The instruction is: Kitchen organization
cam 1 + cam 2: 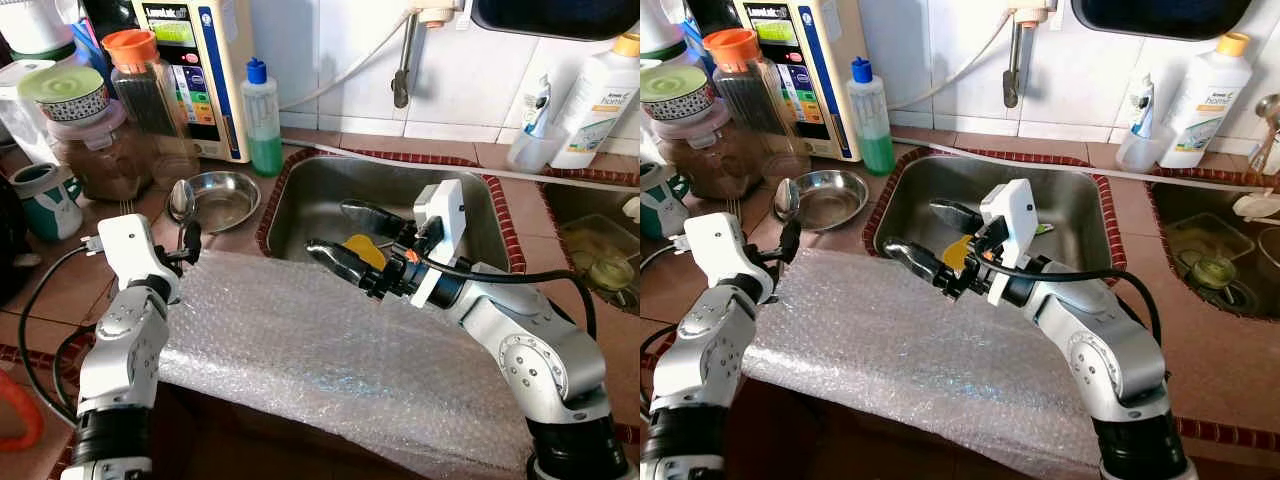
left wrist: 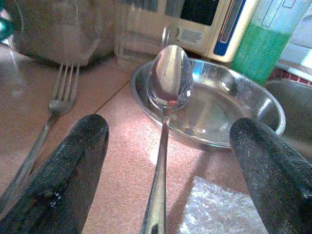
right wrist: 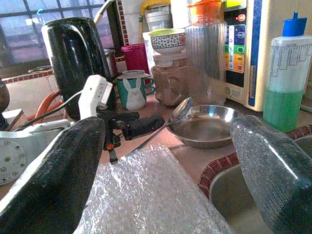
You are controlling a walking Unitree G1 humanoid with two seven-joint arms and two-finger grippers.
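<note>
Bubble wrap point(image 1: 330, 350) covers the counter front. Left gripper point(image 1: 186, 243) straddles the spoon point(image 2: 168, 87), fingers spread, not clamping; spoon bowl rests on steel dish point(image 1: 222, 197) rim. Right gripper point(image 1: 345, 240) hangs open over sink point(image 1: 310, 195).

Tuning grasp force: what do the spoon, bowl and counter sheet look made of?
Spoon: polished metal, likely stainless steel; mirror reflections. Bowl: same shiny metal, bright glints. Sheet: clear plastic bubble wrap, with visible bubbles. Left gripper straddles the spoon handle, open.
</note>
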